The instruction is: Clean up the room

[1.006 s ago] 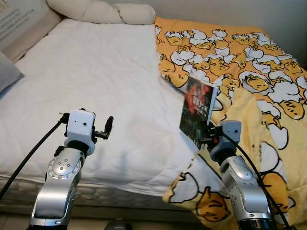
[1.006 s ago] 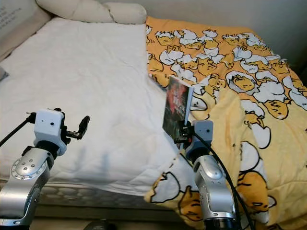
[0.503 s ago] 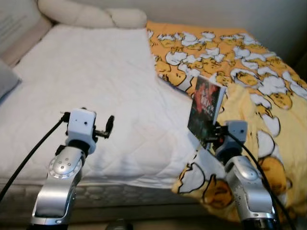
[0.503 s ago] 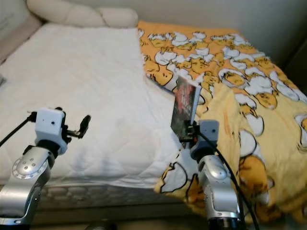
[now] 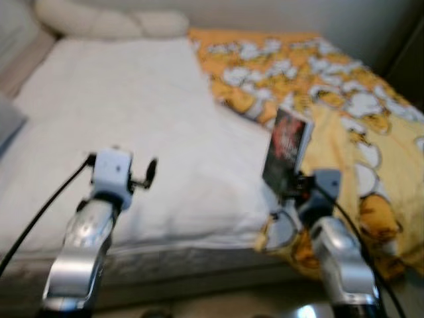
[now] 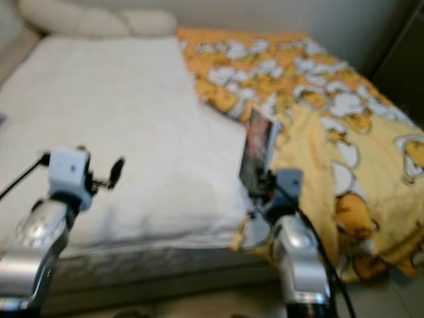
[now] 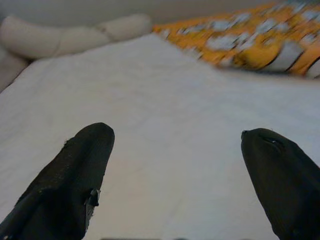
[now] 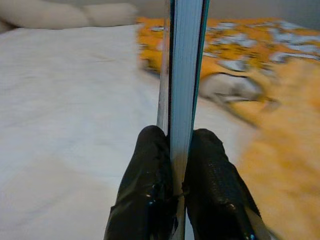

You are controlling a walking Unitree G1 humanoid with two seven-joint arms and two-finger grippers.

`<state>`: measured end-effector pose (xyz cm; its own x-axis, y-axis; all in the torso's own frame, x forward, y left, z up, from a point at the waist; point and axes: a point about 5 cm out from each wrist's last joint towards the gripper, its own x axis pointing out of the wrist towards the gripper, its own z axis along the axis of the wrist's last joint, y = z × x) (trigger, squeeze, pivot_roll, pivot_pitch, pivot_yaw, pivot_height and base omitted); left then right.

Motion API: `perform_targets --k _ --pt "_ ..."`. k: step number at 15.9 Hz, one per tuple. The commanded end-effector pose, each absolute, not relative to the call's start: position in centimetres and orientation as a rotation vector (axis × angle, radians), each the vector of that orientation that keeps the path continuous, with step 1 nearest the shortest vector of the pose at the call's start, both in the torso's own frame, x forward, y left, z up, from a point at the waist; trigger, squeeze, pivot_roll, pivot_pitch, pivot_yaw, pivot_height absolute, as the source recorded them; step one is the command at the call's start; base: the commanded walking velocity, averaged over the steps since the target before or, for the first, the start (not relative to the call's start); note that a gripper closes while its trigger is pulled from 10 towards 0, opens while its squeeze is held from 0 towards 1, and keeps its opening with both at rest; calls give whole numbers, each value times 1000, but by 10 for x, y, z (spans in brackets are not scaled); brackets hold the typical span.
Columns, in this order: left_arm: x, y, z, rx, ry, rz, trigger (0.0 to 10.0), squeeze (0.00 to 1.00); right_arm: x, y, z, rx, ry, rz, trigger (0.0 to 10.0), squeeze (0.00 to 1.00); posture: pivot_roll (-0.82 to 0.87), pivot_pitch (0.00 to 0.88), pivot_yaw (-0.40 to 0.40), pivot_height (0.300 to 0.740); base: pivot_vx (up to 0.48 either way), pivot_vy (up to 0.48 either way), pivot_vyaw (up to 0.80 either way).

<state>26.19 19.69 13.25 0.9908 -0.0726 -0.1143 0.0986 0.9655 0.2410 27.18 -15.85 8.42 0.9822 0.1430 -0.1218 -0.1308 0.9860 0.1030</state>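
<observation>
View has backed away from the bed (image 5: 132, 119); book (image 5: 286, 149) unchanged, clamped upright in right hand (image 5: 291, 187) above the bed's edge for carrying. Left hand (image 5: 147, 175) spread, empty.

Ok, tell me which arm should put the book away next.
The right. The right gripper is already shut on the book, holding it upright above the bed edge. The left gripper is open and holds nothing.

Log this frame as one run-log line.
right pincer: shut on book, held upright over bed edge | left pincer: open, over white sheet | yellow blanket: on bed's right | view: blurred
</observation>
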Motion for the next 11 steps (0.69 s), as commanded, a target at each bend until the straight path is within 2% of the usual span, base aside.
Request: perform_targets --k 1,11 --pt "263 194 135 247 97 -96 10000 169 276 -162 97 94 69 130 10000 0 49 0 -56 740 0 311 0" --pt "265 195 132 239 101 -88 10000 169 279 -164 98 92 72 120 10000 0 45 0 -56 740 0 337 0"
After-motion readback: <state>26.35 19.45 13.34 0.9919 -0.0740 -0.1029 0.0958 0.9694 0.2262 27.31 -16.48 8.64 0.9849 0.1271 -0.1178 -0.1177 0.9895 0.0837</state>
